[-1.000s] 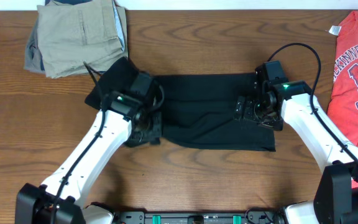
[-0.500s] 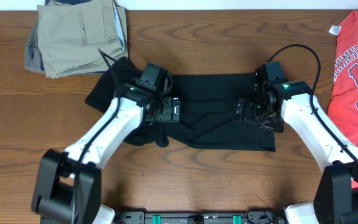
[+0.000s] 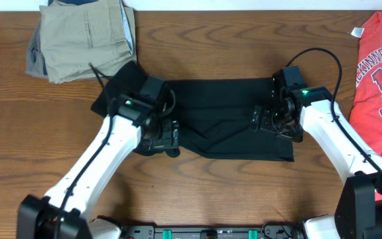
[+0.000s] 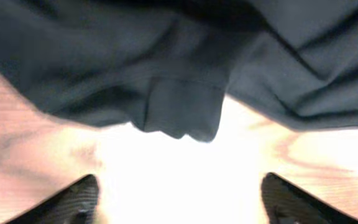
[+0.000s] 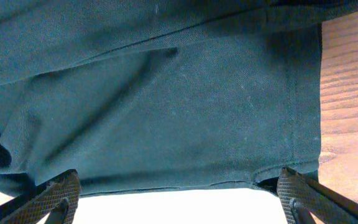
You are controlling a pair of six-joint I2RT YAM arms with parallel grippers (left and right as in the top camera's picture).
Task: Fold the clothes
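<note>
Left wrist: T-shirt just beyond tool

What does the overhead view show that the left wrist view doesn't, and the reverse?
Only overhead: the folded beige trousers, the red T-shirt, the left arm and right arm, and the whole black T-shirt. Only left wrist: a hemmed flap of that shirt up close, and the left gripper with jaws apart over bare wood. Both: the black T-shirt and the wooden table.

Dark brown wood-grain table fills the overhead view, evenly lit, with a pale strip along its far edge.
</note>
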